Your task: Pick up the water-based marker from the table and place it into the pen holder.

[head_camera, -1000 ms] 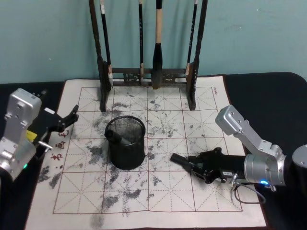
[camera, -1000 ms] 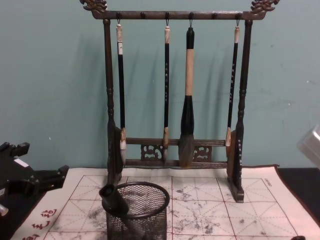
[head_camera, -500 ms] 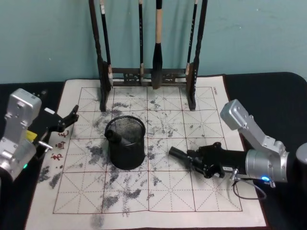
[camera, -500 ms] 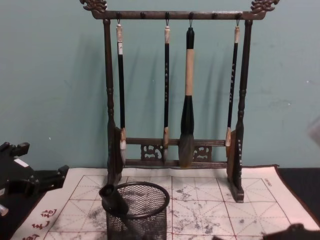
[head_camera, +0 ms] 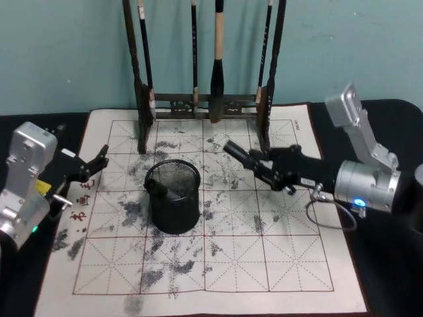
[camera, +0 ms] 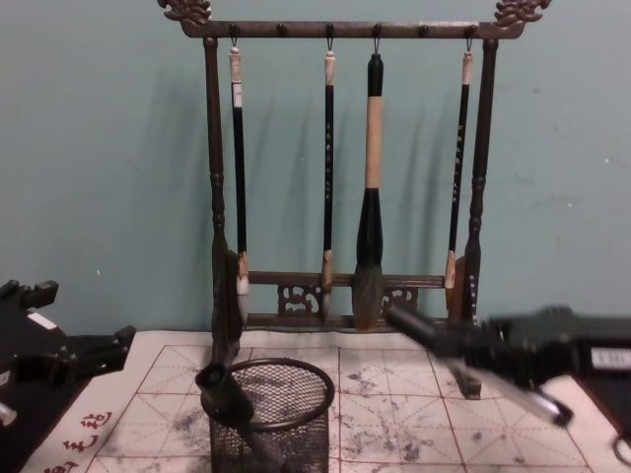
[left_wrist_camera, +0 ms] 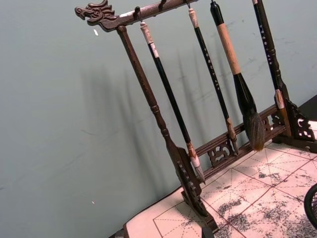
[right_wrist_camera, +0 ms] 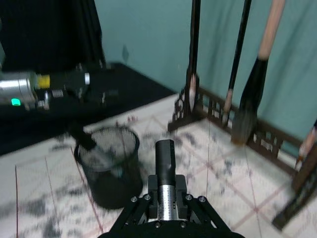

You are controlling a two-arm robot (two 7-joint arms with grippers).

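Jaws of the right gripper [head_camera: 271, 170] clamp the water-based marker [head_camera: 241, 155], held aloft and slanted, right of the pen holder [head_camera: 173, 201]. Centre it over the rim, tip it steeper, avoid the leaning pen [head_camera: 162, 189] inside, then release. The left gripper [head_camera: 92, 165] sits parked left, jaws apart.

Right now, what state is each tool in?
Left tool: open, holding nothing.
Right tool: closed on the black cylindrical water-based marker.
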